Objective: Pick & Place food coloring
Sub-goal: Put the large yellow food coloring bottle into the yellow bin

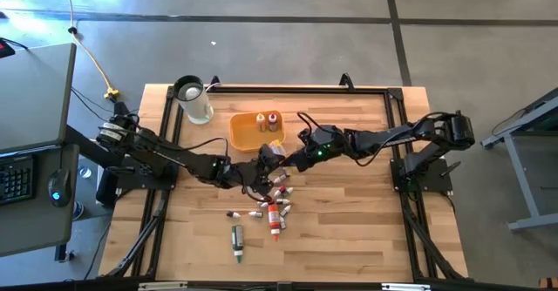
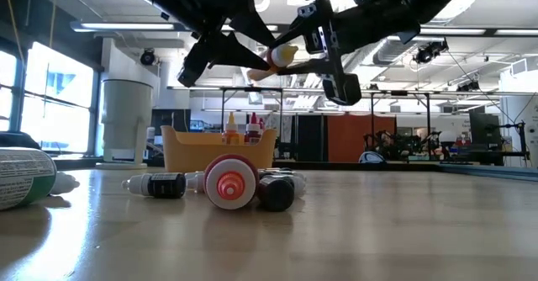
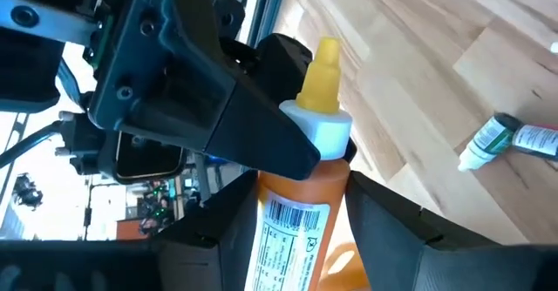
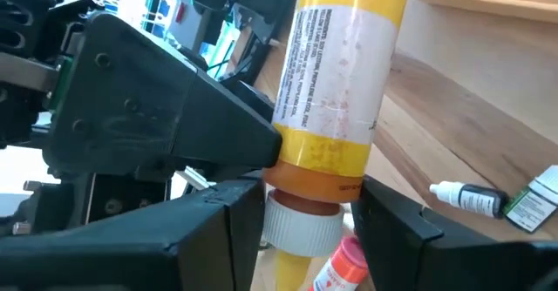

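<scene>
Looking straight down, both arms are seen meeting near the middle of the table (image 1: 349, 230), just below the yellow-orange tray (image 1: 244, 132). An orange bottle (image 3: 292, 230) of food coloring is held up off the wood between them, so it's basically pinched from both ends at once.

The left gripper (image 1: 253, 171) comes in from the left of the frame, and its fingers (image 3: 392, 234) are clamped on the bottle's body, with the yellow nozzle and white collar poking out past them in the left wrist view. The right gripper (image 1: 292, 158) reaches in from the right, and its fingers (image 4: 401, 226) are closed on the same bottle down by the white cap end. In the low view the bottle (image 2: 273, 60) is seen hanging in the upper middle of the frame, tilted, well clear of the tabletop.

Two small bottles (image 1: 268, 121), one yellowish and one red-topped, are stood upright inside the tray. A white jug (image 1: 193, 99) is parked just left of the tray, toward the upper left of the table.

The rest of the food coloring is left lying on its side in a loose cluster (image 1: 275, 202) below the grippers, mid-frame. A red tube (image 1: 274, 217) is in there, a dark little bottle (image 1: 235, 213) sits a bit to the left of it, and a green tube (image 1: 237, 241) lies apart, lower down.
</scene>
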Motion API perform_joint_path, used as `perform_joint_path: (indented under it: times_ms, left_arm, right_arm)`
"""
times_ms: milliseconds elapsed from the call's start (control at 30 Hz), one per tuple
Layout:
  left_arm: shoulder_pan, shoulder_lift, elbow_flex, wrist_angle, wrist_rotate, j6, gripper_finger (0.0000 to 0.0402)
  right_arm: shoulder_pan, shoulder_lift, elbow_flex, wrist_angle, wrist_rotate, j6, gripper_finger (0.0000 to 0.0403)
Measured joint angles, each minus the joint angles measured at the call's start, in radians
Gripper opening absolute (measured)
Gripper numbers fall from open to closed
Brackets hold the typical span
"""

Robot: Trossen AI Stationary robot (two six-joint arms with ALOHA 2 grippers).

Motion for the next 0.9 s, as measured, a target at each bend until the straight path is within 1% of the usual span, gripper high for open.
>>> perform_joint_path:
  times_ms: [100, 333, 533, 600, 767, 900]
  left_arm:
    - [0.0, 0.0, 0.0, 0.001, -0.007, 0.0, 0.0166]
    - [0.002, 0.0, 0.0, -0.019, -0.013, -0.004, 0.0166]
    - [-0.006, 0.0, 0.0, -0.02, 0.01, 0.01, 0.0166]
    - [-0.011, -0.001, 0.0, -0.026, -0.005, 0.032, 0.0166]
    - [-0.009, -0.001, 0.001, -0.025, -0.077, 0.034, 0.0166]
    - [-0.009, -0.001, 0.001, -0.02, -0.076, 0.052, 0.0166]
  right_arm:
    - [0.0, 0.0, 0.0, -0.002, 0.001, -0.029, 0.0152]
    - [0.001, 0.0, 0.0, -0.002, 0.002, -0.026, 0.0147]
    - [-0.001, 0.0, 0.0, -0.006, -0.014, -0.052, 0.0153]
    - [-0.001, 0.0, 0.0, -0.003, -0.023, -0.06, 0.015]
    - [-0.002, 0.0, 0.0, 0.006, -0.011, -0.062, 0.0147]
    - [-0.002, 0.0, 0.0, 0.003, -0.016, -0.062, 0.0153]
